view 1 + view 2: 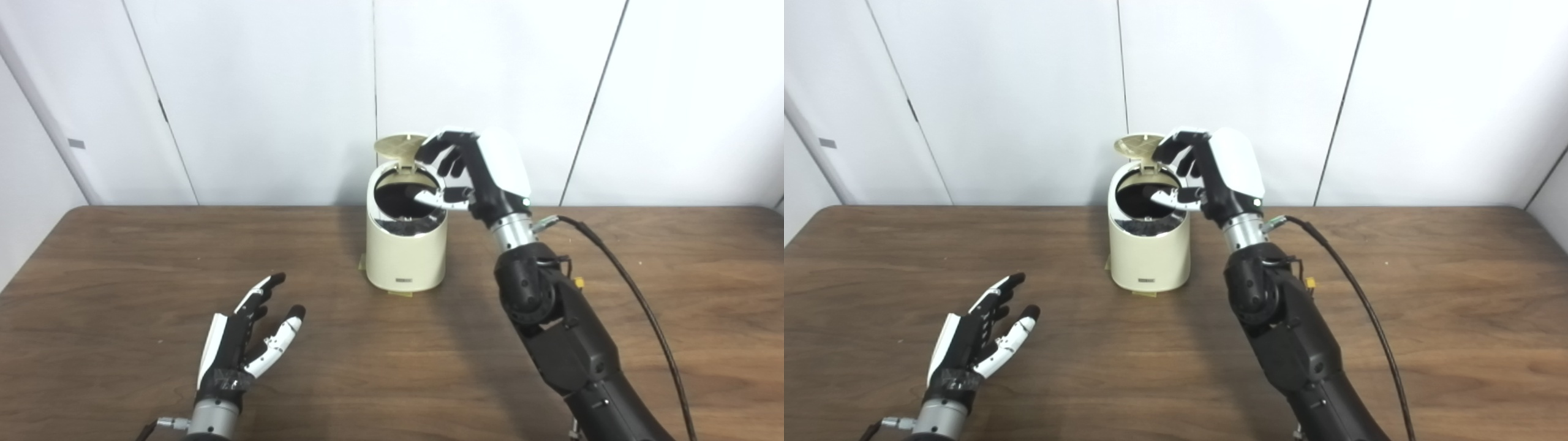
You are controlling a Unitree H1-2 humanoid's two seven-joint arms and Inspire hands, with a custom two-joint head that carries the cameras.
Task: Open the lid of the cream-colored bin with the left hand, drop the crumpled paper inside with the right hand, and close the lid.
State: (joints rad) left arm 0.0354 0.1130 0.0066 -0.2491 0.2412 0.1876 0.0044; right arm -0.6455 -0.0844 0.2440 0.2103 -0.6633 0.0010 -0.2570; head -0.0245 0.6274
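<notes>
The cream-colored bin [406, 257] stands at the middle back of the wooden table [122, 269]. Its round lid [399, 146] is flipped up and back, so the dark inside shows. My right hand [474, 171] hovers at the bin's right rim, its fingers apart and its thumb reaching over the opening, with nothing in it. My left hand [245, 337] is low over the table at the front left, well away from the bin, open and empty. I see no crumpled paper in either view; the bin's inside is too dark to make out.
A black cable [637, 300] runs from my right wrist along the arm, down to the front right. White wall panels [275, 92] stand close behind the table's far edge, just behind the raised lid.
</notes>
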